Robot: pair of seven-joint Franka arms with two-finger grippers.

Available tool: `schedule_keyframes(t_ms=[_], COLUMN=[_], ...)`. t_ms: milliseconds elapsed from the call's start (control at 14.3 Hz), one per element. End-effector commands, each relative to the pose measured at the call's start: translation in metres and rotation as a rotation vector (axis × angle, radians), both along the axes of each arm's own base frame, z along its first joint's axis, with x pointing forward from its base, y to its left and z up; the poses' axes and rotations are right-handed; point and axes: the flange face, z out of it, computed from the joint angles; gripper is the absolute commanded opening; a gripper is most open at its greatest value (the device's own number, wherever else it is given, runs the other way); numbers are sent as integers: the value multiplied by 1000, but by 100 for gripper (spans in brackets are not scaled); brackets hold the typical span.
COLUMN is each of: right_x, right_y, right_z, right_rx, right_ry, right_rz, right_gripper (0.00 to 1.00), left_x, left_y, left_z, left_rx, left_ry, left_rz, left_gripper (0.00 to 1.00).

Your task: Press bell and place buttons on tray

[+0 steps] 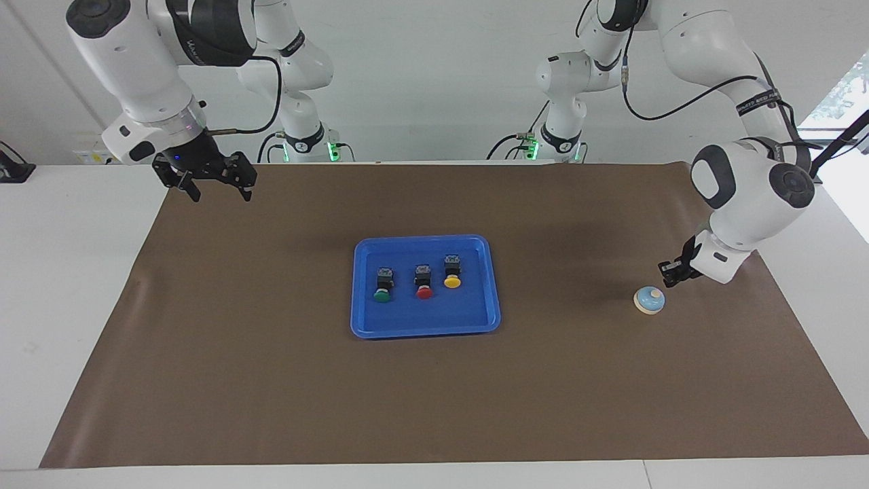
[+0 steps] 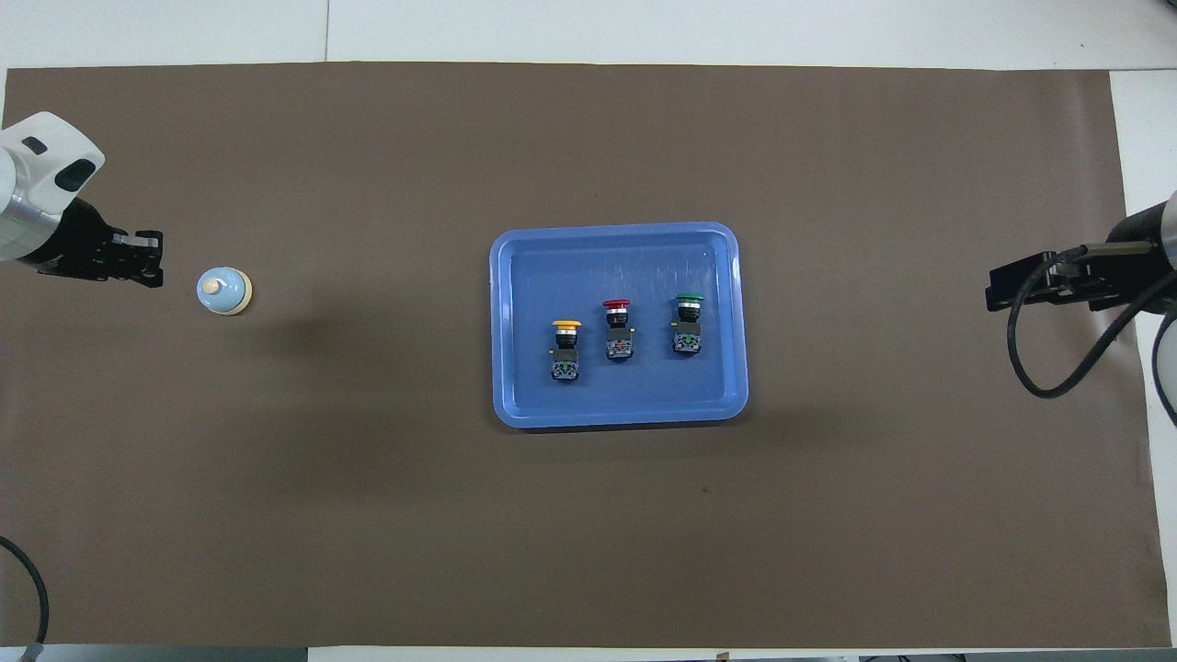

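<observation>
Tray (image 1: 426,329) holds all three buttons (image 1: 423,281) — left pincer (image 1: 672,273) just beside bell (image 1: 649,299), grip unreadable; right pincer (image 1: 216,186) spread apart, waiting.

White table (image 1: 75,285) covered across its middle by a brown mat (image 1: 271,380), plain white wall (image 1: 434,81) seen above it, daylight admitted through a window (image 1: 842,95) at one edge.

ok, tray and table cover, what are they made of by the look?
The tray: likely moulded plastic, bright blue all through, with rounded corners, a raised rim and a faint sheen on its floor. The table cover: probably a matte brown paper or thin sheet, flat and dull, with a slight ripple at its edge toward the right arm's end in the facing view; the look leaves paper or vinyl open.
</observation>
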Motion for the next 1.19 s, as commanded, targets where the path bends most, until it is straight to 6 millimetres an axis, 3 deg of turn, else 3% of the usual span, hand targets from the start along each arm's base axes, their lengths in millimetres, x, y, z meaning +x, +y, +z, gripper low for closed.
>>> schedule_keyframes(t_ms=[0, 70, 140, 210, 280, 839, 1119], right_x=[-4, -4, -4, -4, -4, -4, -4], right_y=[-3, -3, -3, -3, -3, -3, -4], right_z=[6, 6, 6, 6, 6, 5, 5], right_rx=[-8, -8, -8, -8, -9, -8, -9], right_ry=[5, 5, 5, 5, 5, 6, 6], right_rz=[22, 23, 23, 23, 23, 23, 21], right_gripper=[100, 100, 100, 100, 100, 100, 100], left_x=[-19, -24, -28, -31, -34, -42, -47], left_y=[-4, -5, -9, -13, -13, -19, -22], left_z=[31, 42, 48, 54, 59, 74, 97], left_rx=[18, 17, 17, 18, 19, 6, 6], left_ry=[23, 18, 21, 20, 14, 53, 74], left_rz=[-19, -19, -25, -26, -23, -34, -41], left_gripper=[24, 42, 49, 66, 100, 100, 100])
